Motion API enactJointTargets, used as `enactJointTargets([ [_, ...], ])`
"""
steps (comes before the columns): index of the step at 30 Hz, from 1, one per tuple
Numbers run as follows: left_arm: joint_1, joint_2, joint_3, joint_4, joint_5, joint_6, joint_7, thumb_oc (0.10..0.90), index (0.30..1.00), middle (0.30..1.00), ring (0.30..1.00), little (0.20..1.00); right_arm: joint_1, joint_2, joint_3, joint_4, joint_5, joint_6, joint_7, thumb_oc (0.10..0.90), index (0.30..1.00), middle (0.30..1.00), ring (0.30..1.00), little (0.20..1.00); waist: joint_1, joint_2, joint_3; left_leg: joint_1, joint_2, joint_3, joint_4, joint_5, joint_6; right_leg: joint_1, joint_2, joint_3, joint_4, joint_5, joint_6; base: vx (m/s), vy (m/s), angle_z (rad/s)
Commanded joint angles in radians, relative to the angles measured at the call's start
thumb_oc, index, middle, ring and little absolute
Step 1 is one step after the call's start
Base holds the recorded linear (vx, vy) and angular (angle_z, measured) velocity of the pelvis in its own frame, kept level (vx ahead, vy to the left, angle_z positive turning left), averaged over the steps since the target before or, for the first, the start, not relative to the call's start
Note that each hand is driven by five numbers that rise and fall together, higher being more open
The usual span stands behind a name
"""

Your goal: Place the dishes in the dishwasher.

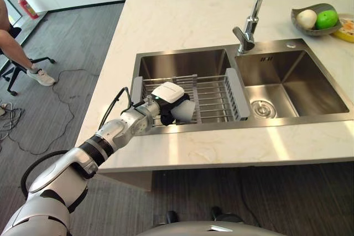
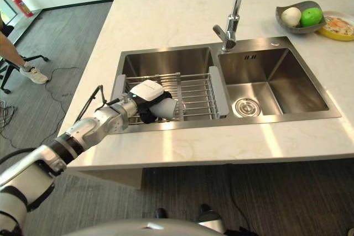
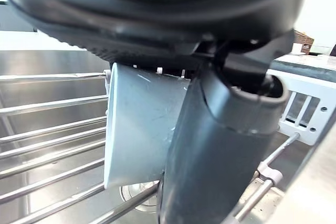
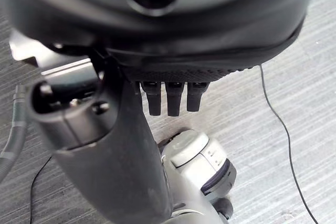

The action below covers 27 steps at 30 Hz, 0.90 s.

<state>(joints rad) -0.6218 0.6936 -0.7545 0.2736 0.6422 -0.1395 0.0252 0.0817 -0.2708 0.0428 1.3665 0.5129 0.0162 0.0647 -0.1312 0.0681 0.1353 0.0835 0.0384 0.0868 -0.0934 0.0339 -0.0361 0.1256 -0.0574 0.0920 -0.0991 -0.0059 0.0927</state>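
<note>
At seven o'clock of the steel sink, a pale grey plastic cup on the wire rack is clasped by the left hand, with loading not yet begun.

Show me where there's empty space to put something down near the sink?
The white counter behind the sink is bare as far as the faucet. The front strip of counter is bare too. The right basin holds just its drain. It's crowded over the left basin, where the left hand holds a grey cup over the wire rack, and by the fruit bowl.
</note>
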Motion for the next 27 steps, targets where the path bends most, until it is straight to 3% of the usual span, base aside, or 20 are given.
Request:
enactJointTargets([
  [1, -0.043, 0.060, 0.265, -0.134, -0.017, -0.021, 0.220, 0.400, 0.300, 0.300, 0.300, 0.300, -0.013, -0.001, 0.014, 0.038, -0.003, -0.034, -0.009, 0.800, 0.900, 0.900, 0.900, 0.900, 0.062, -0.035, 0.000, 0.041, 0.031, -0.054, 0.127, -0.123, -0.042, -0.041, -0.039, -0.078, 0.027, -0.006, 0.046, -0.07, -0.169, 0.39],
  [4, 0.113, 0.033, 0.522, -0.313, -0.207, -0.048, 0.231, 0.400, 0.300, 0.300, 0.300, 0.300, -0.014, 0.003, 0.017, 0.026, -0.039, -0.041, -0.014, 0.800, 0.900, 0.900, 0.900, 0.900, 0.111, -0.043, 0.023, -0.013, 0.028, -0.126, 0.199, -0.089, -0.070, -0.011, -0.032, -0.145, 0.023, -0.018, 0.019, -0.07, -0.164, 0.62],
  [5, 0.113, 0.033, 0.522, -0.313, -0.207, -0.048, 0.231, 0.400, 0.300, 0.300, 0.300, 0.300, -0.014, 0.003, 0.017, 0.026, -0.039, -0.041, -0.014, 0.800, 0.900, 0.900, 0.900, 0.900, 0.111, -0.043, 0.023, -0.013, 0.028, -0.126, 0.199, -0.089, -0.070, -0.011, -0.032, -0.145, 0.023, -0.018, 0.019, -0.01, -0.135, 0.55],
  [6, 0.190, 0.004, 0.618, -0.378, -0.307, -0.066, 0.218, 0.400, 0.300, 0.300, 0.300, 0.300, -0.007, 0.000, 0.023, 0.026, -0.057, -0.042, -0.012, 0.800, 0.900, 0.900, 0.900, 0.900, 0.117, -0.041, 0.019, -0.011, 0.030, -0.156, 0.176, -0.079, -0.075, 0.002, -0.028, -0.175, 0.017, -0.026, 0.013, -0.04, -0.161, 0.78],
  [7, 0.265, -0.063, 0.714, -0.438, -0.522, -0.108, 0.211, 0.400, 0.300, 0.300, 0.300, 0.300, 0.009, -0.002, 0.026, 0.024, -0.086, -0.038, -0.005, 0.800, 0.900, 0.900, 0.900, 0.900, 0.139, -0.034, 0.015, -0.032, 0.038, -0.225, 0.125, -0.025, -0.101, 0.012, -0.025, -0.248, 0.017, -0.043, 0.002, -0.11, -0.198, 1.24],
  [9, 0.288, -0.136, 0.761, -0.463, -0.767, -0.151, 0.168, 0.400, 0.300, 0.300, 0.300, 0.300, 0.022, -0.007, 0.018, 0.011, -0.105, -0.037, 0.001, 0.800, 0.900, 0.900, 0.900, 0.900, 0.149, -0.023, 0.024, -0.095, 0.041, -0.261, 0.095, 0.050, -0.124, 0.013, -0.030, -0.346, 0.020, -0.068, -0.003, -0.21, -0.117, 1.74],
  [10, 0.288, -0.174, 0.791, -0.469, -0.856, -0.168, 0.157, 0.400, 0.300, 0.300, 0.300, 0.300, 0.026, -0.015, 0.008, 0.002, -0.126, -0.038, 0.004, 0.800, 0.900, 0.900, 0.900, 0.900, 0.145, -0.021, 0.030, -0.137, 0.048, -0.182, 0.089, 0.062, -0.125, 0.007, -0.046, -0.411, 0.032, -0.082, -0.004, -0.18, -0.035, 2.69],
  [11, 0.288, -0.174, 0.792, -0.469, -0.856, -0.168, 0.157, 0.400, 0.300, 0.300, 0.300, 0.300, 0.026, -0.015, 0.009, 0.002, -0.126, -0.038, 0.004, 0.800, 0.900, 0.900, 0.900, 0.900, 0.142, -0.021, 0.028, -0.140, 0.047, -0.184, 0.089, 0.063, -0.124, 0.005, -0.046, -0.413, 0.033, -0.082, -0.003, -0.27, -0.006, 2.79],
  [12, 0.301, -0.202, 0.827, -0.470, -0.961, -0.184, 0.131, 0.400, 0.300, 0.300, 0.300, 0.300, 0.028, -0.020, 0.003, 0.002, -0.145, -0.033, 0.004, 0.800, 0.900, 0.900, 0.900, 0.900, 0.139, -0.030, 0.036, -0.164, 0.085, -0.006, 0.120, 0.055, -0.115, 0.005, -0.073, -0.480, 0.030, -0.080, 0.000, -0.21, 0.016, 2.71],
  [13, 0.327, -0.201, 0.855, -0.476, -0.989, -0.193, 0.120, 0.400, 0.300, 0.300, 0.300, 0.300, 0.029, -0.023, 0.001, 0.003, -0.154, -0.030, 0.006, 0.800, 0.900, 0.900, 0.900, 0.900, 0.146, -0.033, 0.036, -0.164, 0.093, 0.026, 0.143, 0.048, -0.117, 0.006, -0.082, -0.501, 0.023, -0.068, -0.002, -0.25, 0.059, 1.67],
  [16, 0.403, -0.196, 0.931, -0.464, -1.014, -0.195, 0.106, 0.400, 0.300, 0.300, 0.300, 0.300, 0.028, -0.029, -0.020, 0.000, -0.158, -0.020, 0.022, 0.800, 0.900, 0.900, 0.900, 0.900, 0.156, -0.042, 0.034, -0.102, 0.124, 0.060, 0.176, 0.009, -0.124, 0.009, -0.119, -0.555, 0.021, -0.037, 0.000, -0.18, 0.138, 1.32],
  [18, 0.435, -0.189, 0.950, -0.450, -1.006, -0.197, 0.099, 0.400, 0.300, 0.300, 0.300, 0.300, 0.027, -0.026, -0.025, -0.007, -0.154, -0.019, 0.033, 0.800, 0.900, 0.900, 0.900, 0.900, 0.151, -0.048, 0.014, -0.033, 0.180, 0.102, 0.180, -0.012, -0.146, 0.009, -0.130, -0.578, 0.018, -0.036, 0.011, -0.11, 0.180, 0.58],
  [20, 0.457, -0.185, 0.950, -0.445, -1.002, -0.199, 0.086, 0.400, 0.300, 0.300, 0.300, 0.300, 0.031, -0.019, -0.033, -0.022, -0.144, -0.024, 0.040, 0.800, 0.900, 0.900, 0.900, 0.900, 0.143, -0.052, -0.005, 0.016, 0.237, 0.158, 0.178, 0.007, -0.166, -0.006, -0.154, -0.626, 0.020, -0.012, 0.020, -0.14, 0.277, 0.57],
  [22, 0.470, -0.182, 0.952, -0.448, -1.002, -0.197, 0.079, 0.400, 0.300, 0.300, 0.300, 0.300, 0.038, -0.015, -0.034, -0.028, -0.138, -0.026, 0.041, 0.800, 0.900, 0.900, 0.900, 0.900, 0.135, -0.052, -0.013, 0.027, 0.251, 0.172, 0.163, 0.012, -0.171, -0.009, -0.161, -0.645, 0.020, -0.001, 0.026, -0.14, 0.307, 0.95],
  [23, 0.483, -0.184, 0.945, -0.453, -0.993, -0.197, 0.075, 0.400, 0.300, 0.300, 0.300, 0.300, 0.050, -0.002, -0.050, -0.038, -0.119, -0.030, 0.043, 0.800, 0.900, 0.900, 0.900, 0.900, 0.124, -0.054, -0.024, 0.041, 0.284, 0.236, 0.121, 0.025, -0.187, -0.023, -0.193, -0.688, 0.021, 0.025, 0.045, -0.13, 0.440, 1.14],
  [25, 0.511, -0.186, 0.944, -0.464, -0.989, -0.188, 0.063, 0.400, 0.300, 0.300, 0.300, 0.300, 0.056, 0.006, -0.058, -0.039, -0.120, -0.029, 0.036, 0.800, 0.900, 0.900, 0.900, 0.900, 0.123, -0.054, -0.030, 0.033, 0.260, 0.237, 0.086, -0.009, -0.176, -0.026, -0.220, -0.710, 0.022, 0.064, 0.067, -0.13, 0.681, 1.46],
  [26, 0.539, -0.185, 0.954, -0.478, -0.985, -0.179, 0.047, 0.400, 0.300, 0.300, 0.300, 0.300, 0.046, 0.014, -0.069, -0.048, -0.124, -0.028, 0.037, 0.800, 0.900, 0.900, 0.900, 0.900, 0.127, -0.070, -0.032, 0.013, 0.218, 0.237, 0.080, -0.066, -0.151, -0.033, -0.273, -0.721, 0.023, 0.116, 0.103, -0.08, 0.629, 1.83],
  [27, 0.539, -0.185, 0.955, -0.479, -0.986, -0.178, 0.046, 0.400, 0.300, 0.300, 0.300, 0.300, 0.046, 0.015, -0.069, -0.048, -0.124, -0.028, 0.036, 0.800, 0.900, 0.900, 0.900, 0.900, 0.126, -0.074, -0.033, 0.011, 0.211, 0.237, 0.083, -0.070, -0.146, -0.034, -0.281, -0.721, 0.023, 0.121, 0.108, -0.06, 0.461, 1.51],
])
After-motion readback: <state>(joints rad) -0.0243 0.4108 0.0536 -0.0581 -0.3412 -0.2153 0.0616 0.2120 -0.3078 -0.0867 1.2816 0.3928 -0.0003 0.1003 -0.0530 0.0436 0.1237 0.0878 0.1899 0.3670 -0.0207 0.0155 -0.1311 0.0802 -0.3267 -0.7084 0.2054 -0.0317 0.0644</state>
